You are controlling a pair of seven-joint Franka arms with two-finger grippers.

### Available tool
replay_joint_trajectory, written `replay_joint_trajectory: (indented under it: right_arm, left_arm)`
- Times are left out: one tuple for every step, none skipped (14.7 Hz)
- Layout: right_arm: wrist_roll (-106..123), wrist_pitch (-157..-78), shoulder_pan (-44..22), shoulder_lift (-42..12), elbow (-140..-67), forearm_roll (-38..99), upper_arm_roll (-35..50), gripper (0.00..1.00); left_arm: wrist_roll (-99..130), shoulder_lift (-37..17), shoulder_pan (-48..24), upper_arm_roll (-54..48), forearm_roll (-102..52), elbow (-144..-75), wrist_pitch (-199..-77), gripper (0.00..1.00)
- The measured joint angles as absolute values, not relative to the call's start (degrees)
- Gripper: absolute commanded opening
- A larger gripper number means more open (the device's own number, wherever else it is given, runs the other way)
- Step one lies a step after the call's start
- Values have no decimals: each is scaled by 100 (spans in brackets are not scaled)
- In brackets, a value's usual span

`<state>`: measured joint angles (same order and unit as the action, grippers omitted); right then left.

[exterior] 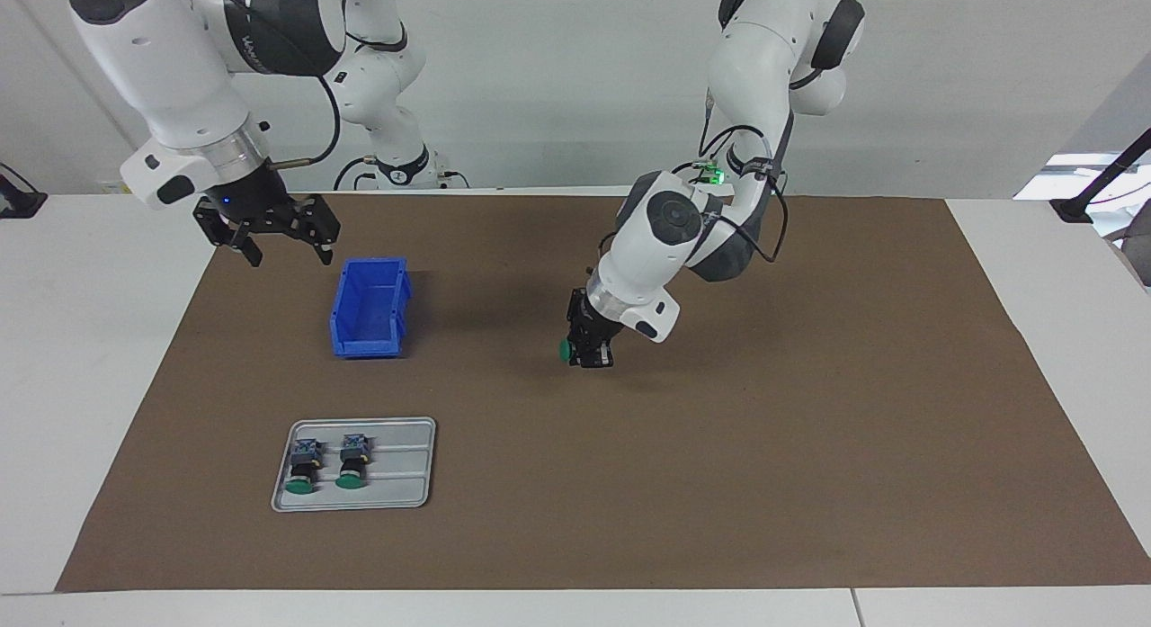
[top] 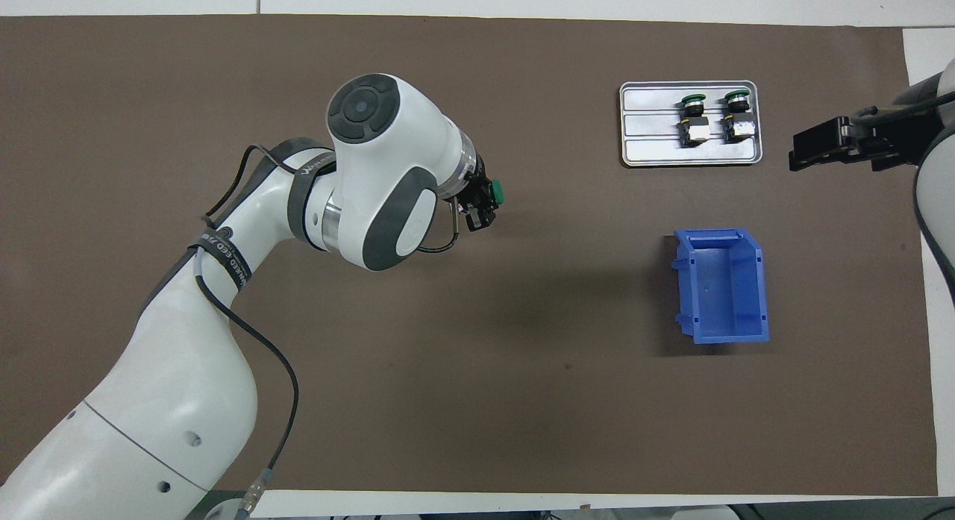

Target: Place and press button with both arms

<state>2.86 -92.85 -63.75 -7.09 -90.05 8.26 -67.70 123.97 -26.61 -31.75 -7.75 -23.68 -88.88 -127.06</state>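
Left gripper: clamped on the button, low over the bare mat mid-table — green cap pointing sideways toward the right arm's end.
Contact with mat: probably just clear of it, hard to tell.
Right gripper: wide open, waiting above the mat's corner near the blue bin.
Tray: two more buttons lying in it.
Set-down: lower gently, rest the body flat, keep hold — cap left free for the press.

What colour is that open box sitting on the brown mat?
The open box is bright blue all over, inside and out; the overhead view shows it best.
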Motion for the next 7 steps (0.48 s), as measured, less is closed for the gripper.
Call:
replay_joint_trajectory:
  right_arm:
    - [286,-9285,-6366,-709,-9005,826,-6770,98]
    - [286,-9285,-6353,-709,-9005,825,-6771,98]
    - [286,-9285,-6342,-709,-9005,825,-6772,98]
    - [286,-9285,-6335,-709,-9005,825,-6776,98]
    - [286,-9285,-6334,-709,-9005,825,-6781,98]
    - [286,-9285,-6334,-709,-9006,825,-6784,98]
    - [286,-9284,-6332,-709,-9007,825,-6789,98]
  left_arm:
    - [12139,-2541,-3110,-773,-2667,-8995,-12811,0]
    - [11877,-2421,-3065,-772,-2956,-9157,-12927,0]
    - [11570,-2308,-3030,-772,-3278,-9368,-13068,0]
    - [11113,-2191,-2996,-772,-3698,-9629,-13252,0]
    - [10555,-2074,-2952,-772,-4191,-9910,-13390,0]
    - [9955,-1957,-2884,-771,-4783,-10176,-13469,0]
    - [9256,-1841,-2787,-768,-5500,-10446,-13521,0]
